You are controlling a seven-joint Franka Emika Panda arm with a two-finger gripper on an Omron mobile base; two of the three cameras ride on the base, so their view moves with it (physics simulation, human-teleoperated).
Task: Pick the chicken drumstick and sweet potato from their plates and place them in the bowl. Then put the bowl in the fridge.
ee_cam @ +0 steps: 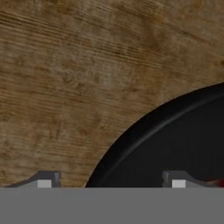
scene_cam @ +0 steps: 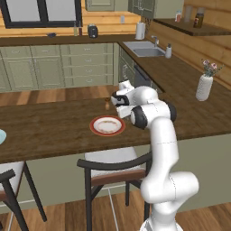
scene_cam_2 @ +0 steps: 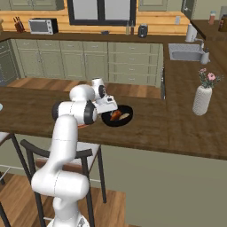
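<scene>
Hand view shows the gripper (ee_cam: 109, 183) with jaws wide, straddling the rim of the black bowl (ee_cam: 175, 144). On the counter (scene_cam_2: 146, 128), this bowl holds the drumstick (scene_cam_2: 115, 115) and sweet potato (scene_cam_2: 125, 116). Probably stiff, glossy, slippery; pinch the rim firmly.

The arm (scene_cam: 164, 149) is glossy white, built of rounded tubular links. Its joints show dark grey rings. The fingertips (ee_cam: 48, 178) are small, grey and blocky.

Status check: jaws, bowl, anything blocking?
Gripper open, jaws straddling the bowl rim. Drumstick and sweet potato inside. Red-rimmed plate beside, not blocking.
</scene>
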